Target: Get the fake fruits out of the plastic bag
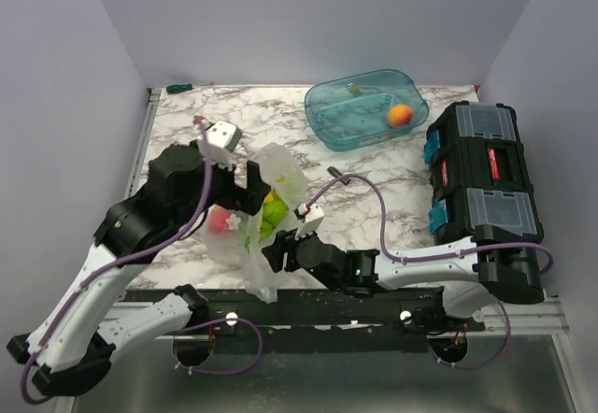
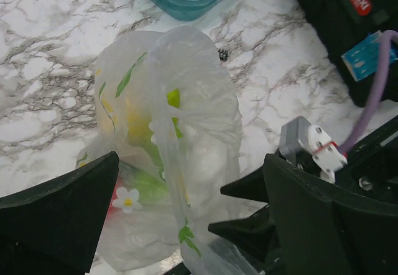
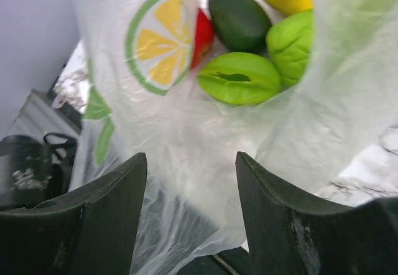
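Marble table (image 1: 262,114): bag (image 1: 280,165) sits between the arms, fruits (image 3: 239,79) inside.
Left gripper (image 2: 189,163) gapes wide and right gripper (image 3: 189,160) is half open. Neither grips; likely lining up to grasp.

Fruits (image 1: 273,213) lie in the bag (image 1: 282,168), near on the table (image 1: 374,184). A tub (image 1: 329,119) holding a ball (image 1: 401,115) lies far; a toolbox (image 1: 481,189) right.

Tight near edge, open middle
The left gripper (image 2: 186,225) and right gripper (image 3: 190,194) flank the plastic bag (image 1: 282,175); bare table (image 1: 402,170) reaches the tub (image 1: 327,119) and toolbox (image 1: 481,175).
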Robot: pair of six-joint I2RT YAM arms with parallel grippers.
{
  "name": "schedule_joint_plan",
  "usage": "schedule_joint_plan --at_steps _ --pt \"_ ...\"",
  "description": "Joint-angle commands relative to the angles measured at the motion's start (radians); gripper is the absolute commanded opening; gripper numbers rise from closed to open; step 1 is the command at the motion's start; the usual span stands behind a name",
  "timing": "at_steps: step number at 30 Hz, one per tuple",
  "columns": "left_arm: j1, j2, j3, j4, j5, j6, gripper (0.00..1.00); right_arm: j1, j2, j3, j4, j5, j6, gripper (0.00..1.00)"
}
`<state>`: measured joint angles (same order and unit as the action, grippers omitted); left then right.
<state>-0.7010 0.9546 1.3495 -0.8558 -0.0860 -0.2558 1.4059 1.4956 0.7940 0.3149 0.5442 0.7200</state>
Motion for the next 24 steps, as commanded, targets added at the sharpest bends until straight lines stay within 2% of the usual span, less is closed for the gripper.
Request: schedule_joint_plan --at_steps 1,3,7,12,14,18,22,24 --pt "0.005 -0.163 -0.134 -0.039 0.065 -0.136 0.99 0.004 -0.003 0.043 -0.084 0.201 0.054 0.63" --pt "0.003 -0.191 -0.216 -0.043 0.075 -0.177 0.98 0.003 0.006 0.053 -0.088 0.244 0.071 0.6" --pt "0.004 -0.227 -0.374 -0.008 0.053 -0.22 0.94 -0.003 0.029 0.071 -0.078 0.236 0.098 0.56" --pt "0.004 -0.189 -0.46 0.109 0.086 -0.235 0.88 -0.004 0.056 0.089 -0.071 0.193 0.063 0.52" --pt "0.004 -0.147 -0.476 0.13 0.073 -0.243 0.77 -0.016 0.06 0.087 -0.068 0.185 0.057 0.47" --pt "0.004 -0.065 -0.43 0.034 -0.022 -0.273 0.4 -0.038 0.06 0.057 -0.059 0.173 0.06 0.4" --pt "0.004 -0.133 -0.439 -0.006 0.028 -0.297 0.26 -0.054 0.071 0.026 -0.128 0.215 0.089 0.39" --pt "0.004 -0.159 -0.435 -0.046 0.05 -0.311 0.15 -0.064 0.073 0.03 -0.238 0.255 0.131 0.39"
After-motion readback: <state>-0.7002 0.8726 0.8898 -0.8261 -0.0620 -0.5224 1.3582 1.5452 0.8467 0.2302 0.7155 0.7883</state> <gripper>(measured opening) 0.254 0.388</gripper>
